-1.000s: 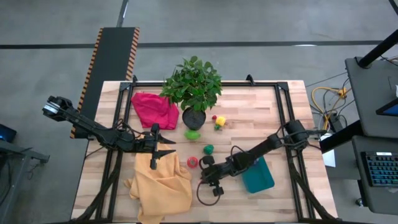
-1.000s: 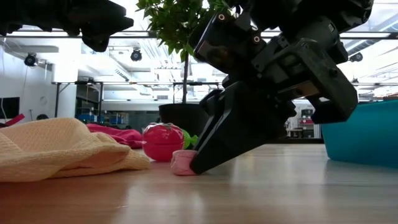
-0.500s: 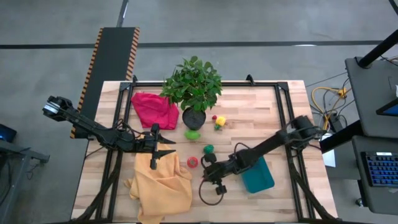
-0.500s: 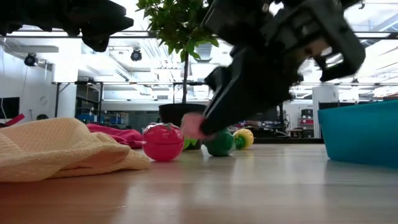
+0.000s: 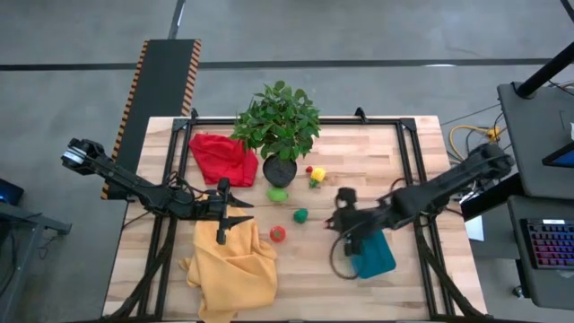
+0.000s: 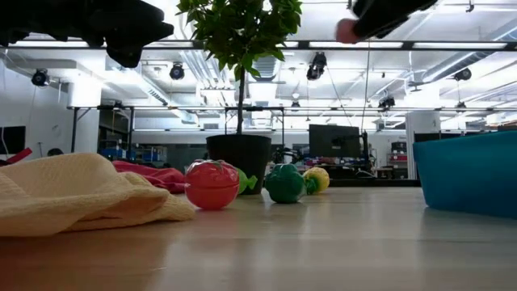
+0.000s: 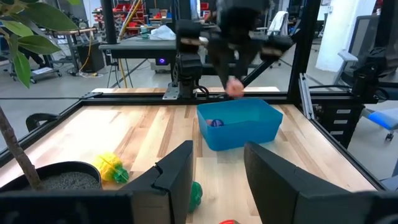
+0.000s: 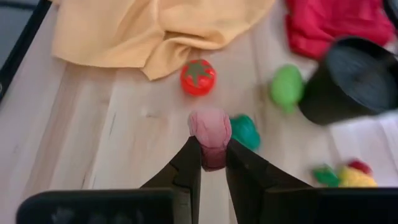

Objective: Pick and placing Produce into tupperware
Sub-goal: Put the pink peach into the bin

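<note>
Pink produce piece [image 8: 210, 132] was pinched mid-body betw. right gripper [image 8: 211, 163] fingers, raised above table near tupperware [image 5: 372, 254]. Looked small, light, prob. firm and smooth, so slip risk; waist grip judged apt. Roundish, long axis unclear. Left gripper [image 7: 214, 171] hung over yellow cloth [image 5: 233, 265], jaws part-open, empty.

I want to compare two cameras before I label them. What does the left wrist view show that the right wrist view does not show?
Only the left wrist view shows the teal tupperware with a purple piece inside, and the left gripper. Only the right wrist view shows the yellow cloth, the red cloth and the whole red tomato. Both show the pink produce held in the right gripper, the black plant pot and the yellow produce.
</note>
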Tool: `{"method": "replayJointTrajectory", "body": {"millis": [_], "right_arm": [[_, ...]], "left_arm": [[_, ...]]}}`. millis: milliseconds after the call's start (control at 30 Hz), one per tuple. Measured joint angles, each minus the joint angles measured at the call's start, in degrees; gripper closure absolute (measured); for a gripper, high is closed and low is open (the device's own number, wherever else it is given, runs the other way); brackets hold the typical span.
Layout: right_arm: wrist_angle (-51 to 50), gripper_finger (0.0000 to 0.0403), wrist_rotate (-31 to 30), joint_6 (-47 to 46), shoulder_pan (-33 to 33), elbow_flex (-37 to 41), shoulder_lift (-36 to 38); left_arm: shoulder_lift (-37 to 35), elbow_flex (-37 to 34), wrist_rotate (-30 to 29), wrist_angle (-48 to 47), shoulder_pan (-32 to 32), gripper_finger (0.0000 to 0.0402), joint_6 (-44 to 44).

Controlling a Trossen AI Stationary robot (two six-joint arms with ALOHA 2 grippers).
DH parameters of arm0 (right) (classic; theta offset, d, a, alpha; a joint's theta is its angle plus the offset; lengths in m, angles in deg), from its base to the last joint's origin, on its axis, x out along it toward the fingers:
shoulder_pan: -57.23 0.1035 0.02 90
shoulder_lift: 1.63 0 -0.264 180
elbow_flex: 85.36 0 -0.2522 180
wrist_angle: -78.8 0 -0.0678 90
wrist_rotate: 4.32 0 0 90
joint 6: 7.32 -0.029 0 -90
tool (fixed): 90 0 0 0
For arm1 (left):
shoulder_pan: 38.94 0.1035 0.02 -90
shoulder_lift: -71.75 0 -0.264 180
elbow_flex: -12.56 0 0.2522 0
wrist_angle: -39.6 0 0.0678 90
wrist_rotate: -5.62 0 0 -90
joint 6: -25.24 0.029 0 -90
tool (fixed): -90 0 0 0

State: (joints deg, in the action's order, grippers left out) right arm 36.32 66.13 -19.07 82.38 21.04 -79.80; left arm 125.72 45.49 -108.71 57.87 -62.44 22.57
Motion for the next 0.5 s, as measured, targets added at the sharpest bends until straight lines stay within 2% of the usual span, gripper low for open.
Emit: {"method": "replayJointTrajectory", "body": {"millis": [233, 500], "right_arm": [[-5.46, 0.0349, -2.18, -10.38, 1.77, 7.27, 11.42], [-11.83, 0.0349, -3.07, -22.06, 3.80, 15.17, 19.41]], "left_arm": [[0.00, -0.01, 0.00, 0.02, 0.02, 0.0272, 0.00], [0.00, -0.03, 0.00, 0.00, 0.00, 0.0272, 0.00]]}}
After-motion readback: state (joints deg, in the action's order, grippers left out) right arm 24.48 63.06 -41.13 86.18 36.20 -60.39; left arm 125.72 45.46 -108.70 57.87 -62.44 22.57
